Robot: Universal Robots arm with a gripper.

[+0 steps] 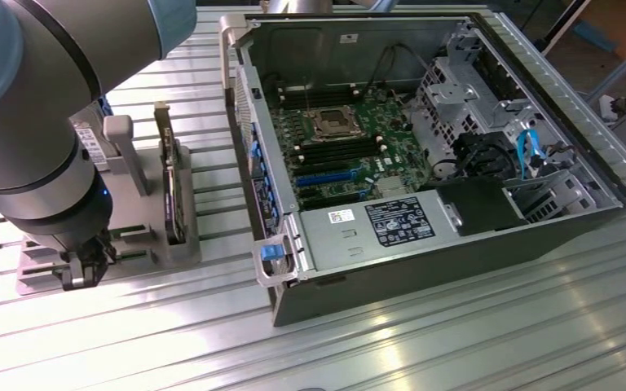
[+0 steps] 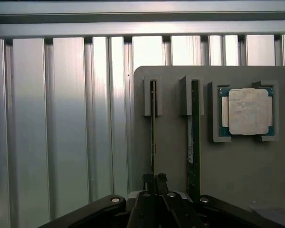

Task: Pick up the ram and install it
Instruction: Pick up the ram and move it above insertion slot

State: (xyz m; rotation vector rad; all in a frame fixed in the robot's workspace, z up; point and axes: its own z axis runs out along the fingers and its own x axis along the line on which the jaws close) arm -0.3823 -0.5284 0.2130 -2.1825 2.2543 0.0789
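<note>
Two thin sticks stand on edge in slots of a grey holder (image 2: 171, 156). The ram (image 2: 153, 133) shows as a dark, narrow edge that runs down between my fingertips. My gripper (image 2: 155, 179) is shut on its middle. A second green stick (image 2: 194, 142) with a white label stands one slot over, untouched. In the exterior view my gripper (image 1: 79, 273) is low over the holder (image 1: 139, 244) at that view's left, under the big grey arm. The open computer case (image 1: 422, 163) lies to the right, its green motherboard (image 1: 335, 155) facing up.
A square silver CPU (image 2: 249, 111) rests in a pocket of the holder beyond the second stick. A tall dark expansion card (image 1: 166, 179) stands in the holder between my gripper and the case. The case's raised wall (image 1: 250, 147) faces the holder. Ribbed aluminium table (image 1: 455, 342) surrounds everything.
</note>
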